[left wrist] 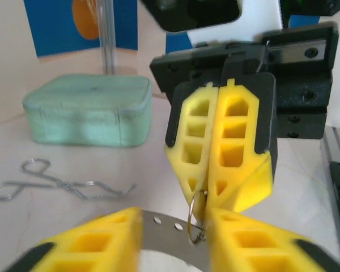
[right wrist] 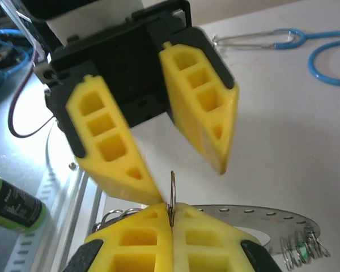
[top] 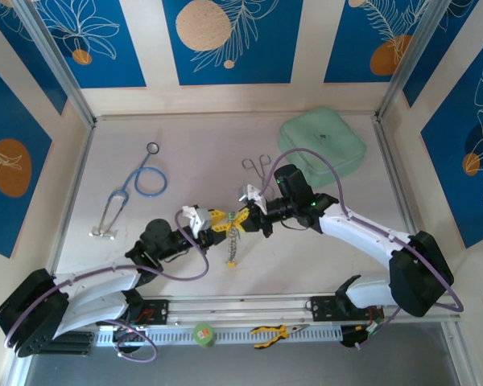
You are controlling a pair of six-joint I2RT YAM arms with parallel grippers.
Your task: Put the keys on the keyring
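Right gripper: fingers pressed flat together, clamped on the keyring by a thin wire loop that hooks into the ring's holed metal band.

Left gripper: fingers stand apart, with the band beyond their tips. I see no contact between its pads and the ring.

Keyring location: on the near side of the green pouch and to the pouch's left, about mid-table. It sits between the two gripper tips, which meet nose to nose. In the top view a string of small metal pieces hangs down from it toward the arm bases.

Keys: a cluster of small wire pieces sits on the ring's rim, with a trace of green among them — too blurred to confirm as keys.

Other items, relative to the pouch:
- Forceps lie flat just left of the pouch, apart from it.
- Stethoscope with blue tubing lies well to the left of the pouch.
- Yellow-handled pliers rest on the rail — far nearer the arm bases than the pouch.
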